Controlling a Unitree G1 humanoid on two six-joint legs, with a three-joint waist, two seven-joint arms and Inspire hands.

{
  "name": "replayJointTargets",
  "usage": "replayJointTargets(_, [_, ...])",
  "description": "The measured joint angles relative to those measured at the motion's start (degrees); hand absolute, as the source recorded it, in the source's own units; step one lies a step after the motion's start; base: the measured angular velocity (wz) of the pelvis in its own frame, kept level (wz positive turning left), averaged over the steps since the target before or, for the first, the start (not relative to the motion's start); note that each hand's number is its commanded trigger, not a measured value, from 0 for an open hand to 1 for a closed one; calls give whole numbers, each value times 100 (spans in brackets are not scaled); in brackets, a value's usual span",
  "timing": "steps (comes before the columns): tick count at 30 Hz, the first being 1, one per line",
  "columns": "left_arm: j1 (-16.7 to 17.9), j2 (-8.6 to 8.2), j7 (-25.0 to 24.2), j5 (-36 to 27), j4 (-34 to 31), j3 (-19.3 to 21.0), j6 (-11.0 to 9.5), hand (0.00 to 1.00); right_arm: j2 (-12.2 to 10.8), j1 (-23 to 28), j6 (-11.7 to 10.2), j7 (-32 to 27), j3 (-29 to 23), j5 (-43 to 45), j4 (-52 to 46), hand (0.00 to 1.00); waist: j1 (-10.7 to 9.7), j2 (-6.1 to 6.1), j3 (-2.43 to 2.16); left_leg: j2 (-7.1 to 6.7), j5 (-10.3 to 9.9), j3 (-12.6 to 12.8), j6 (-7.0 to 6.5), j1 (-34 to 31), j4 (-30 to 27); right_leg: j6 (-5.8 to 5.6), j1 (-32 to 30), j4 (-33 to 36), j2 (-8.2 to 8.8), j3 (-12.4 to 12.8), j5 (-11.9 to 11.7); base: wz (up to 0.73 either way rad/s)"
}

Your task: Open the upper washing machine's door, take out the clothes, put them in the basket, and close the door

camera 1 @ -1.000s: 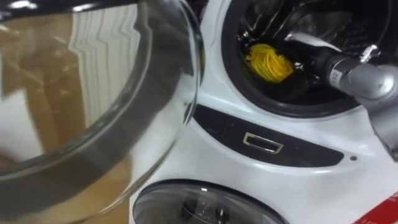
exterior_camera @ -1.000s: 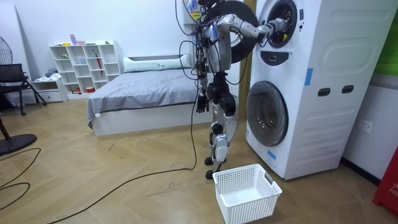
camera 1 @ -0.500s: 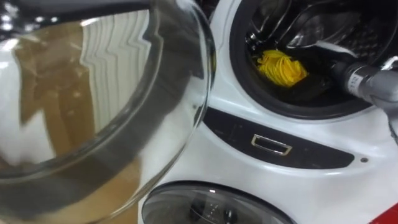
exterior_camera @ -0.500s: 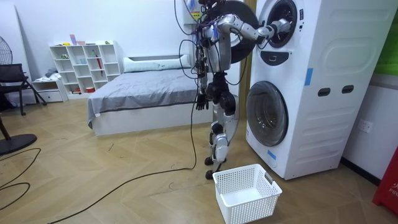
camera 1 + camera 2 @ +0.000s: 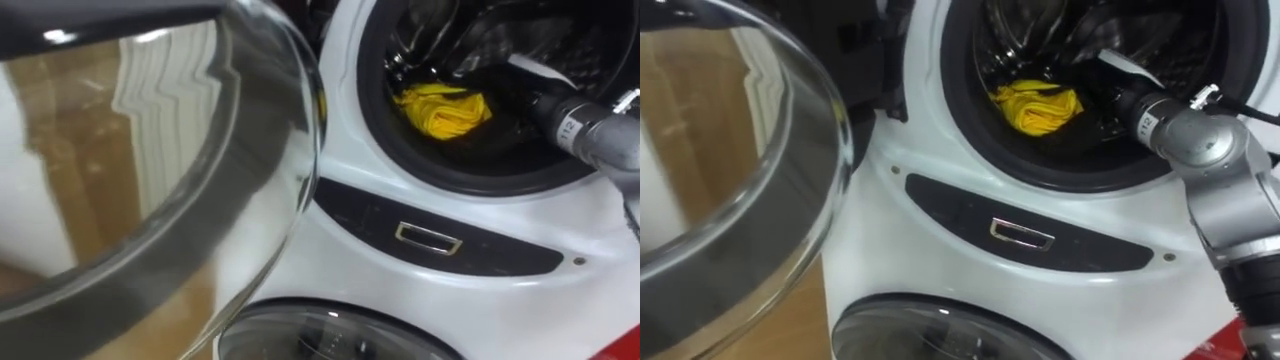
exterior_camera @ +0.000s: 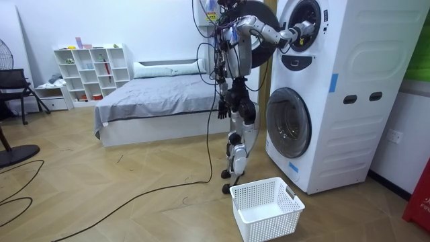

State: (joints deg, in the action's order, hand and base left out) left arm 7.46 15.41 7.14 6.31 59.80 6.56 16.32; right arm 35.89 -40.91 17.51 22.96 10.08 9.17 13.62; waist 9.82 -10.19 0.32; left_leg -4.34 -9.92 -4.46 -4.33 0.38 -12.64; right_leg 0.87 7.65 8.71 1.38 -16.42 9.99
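Note:
A yellow cloth (image 5: 445,108) lies at the front of the dark drum of the upper washing machine (image 5: 345,150), whose round glass door (image 5: 150,170) stands swung open to the left. My right arm comes in from the right and reaches into the drum. Its dark right hand (image 5: 505,92) sits against the right end of the cloth, with its fingers lost in the dark there. In the room view I stand upright in front of the stacked machines (image 6: 322,87), and my left hand (image 6: 220,109) hangs at my side.
A second machine with a round door (image 5: 330,335) sits below the upper one. A white laundry basket (image 6: 265,208) stands on the wooden floor by my feet. A bed (image 6: 154,101) and white shelves (image 6: 91,70) are behind me.
The yellow cloth has changed from a round bundle to a flatter shape drawn out to the right, toward my right hand. The eye view has shifted a little.

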Motion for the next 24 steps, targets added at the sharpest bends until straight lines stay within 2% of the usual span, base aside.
replayJointTargets(3, [57, -2, 0, -5, 0, 4, -14, 0, 0, 196, 141, -146, -4, 300, -738, 100, -65, -27, -24, 14, 4, 94, -6, -79, 0, 0, -92, 3, 1, 94, 0, -15])
replayJointTargets(5, [112, -13, 0, -8, -13, 27, -55, 0, -5, 397, 171, -256, -17, 617, -1260, 100, -68, 8, -14, 47, -9, 269, -21, -86, 15, -1, -137, 8, -12, 282, -1, -23])
replayJointTargets(7, [172, -29, 1, -8, -11, 74, -121, 0, -3, 648, 223, -417, -66, 869, -1957, 100, -68, 11, -39, 66, -11, 357, -25, -88, 52, -1, -196, 17, -19, 428, -1, -33])
replayJointTargets(10, [340, -41, 24, -6, 6, 67, -247, 0, -12, 1091, 218, -669, -105, 755, -3078, 100, -117, 125, -40, 75, -12, 489, -28, 16, 132, -1, -179, 11, -11, 574, -1, -30])
replayJointTargets(11, [400, -58, 61, -5, 15, 63, -320, 0, -18, 1217, 167, -684, -103, 642, -3405, 100, -185, 178, -43, 78, -12, 537, -28, 53, 134, -1, -159, 9, 5, 633, 0, -18])
replayJointTargets(12, [432, -75, 140, -2, 49, 64, -393, 0, -29, 1321, 89, -740, -115, 362, -3651, 100, -255, 221, -27, 78, -12, 550, -28, 84, 136, -2, -131, 7, 23, 648, 0, -13])
replayJointTargets(13, [440, -76, 154, -1, 67, 65, -431, 0, -49, 1390, 62, -786, -137, 148, -3752, 100, -306, 237, -17, 78, -13, 556, -27, 101, 136, -2, -111, 3, 30, 648, 0, -4])
replayJointTargets(15, [442, -93, 244, -2, 211, 63, -581, 0, -243, 1671, 6, -935, -250, -331, -4091, 100, -412, 278, -1, 88, -16, 576, -25, 144, 175, -16, -89, 4, 27, 666, 9, -4])
replayJointTargets(19, [488, -200, 367, -96, 220, 58, -697, 0, -405, 1818, -126, -1084, -266, -674, -4406, 100, -517, 327, 9, 111, -25, 615, -37, 118, 264, -30, -191, 15, 8, 707, 18, -10])
replayJointTargets(20, [494, -232, 379, -123, 241, 60, -744, 0, -446, 1893, -180, -1114, -334, -929, -4463, 100, -558, 345, -2, 112, -24, 621, -37, 118, 249, -30, -182, 16, 8, 705, 17, 0])
replayJointTargets(21, [507, -267, 390, -120, 260, 66, -823, 0, -473, 2092, -218, -1139, -503, -1164, -4632, 100, -552, 350, -34, 112, -24, 614, -37, 123, 243, -30, -169, 18, 9, 703, 17, 3])
replayJointTargets(22, [540, -281, 392, -120, 259, 66, -861, 0, -479, 2185, -280, -1177, -564, -1287, -4704, 100, -557, 383, -39, 112, -25, 613, -37, 121, 241, -30, -167, 17, 9, 700, 17, 5])
replayJointTargets(24, [725, -308, 396, -118, 247, 67, -945, 0, -492, 2488, -520, -1259, -770, -1760, -4902, 100, -657, 397, -59, 112, -28, 608, -38, 126, 241, -30, -130, 17, 9, 700, 17, 0])
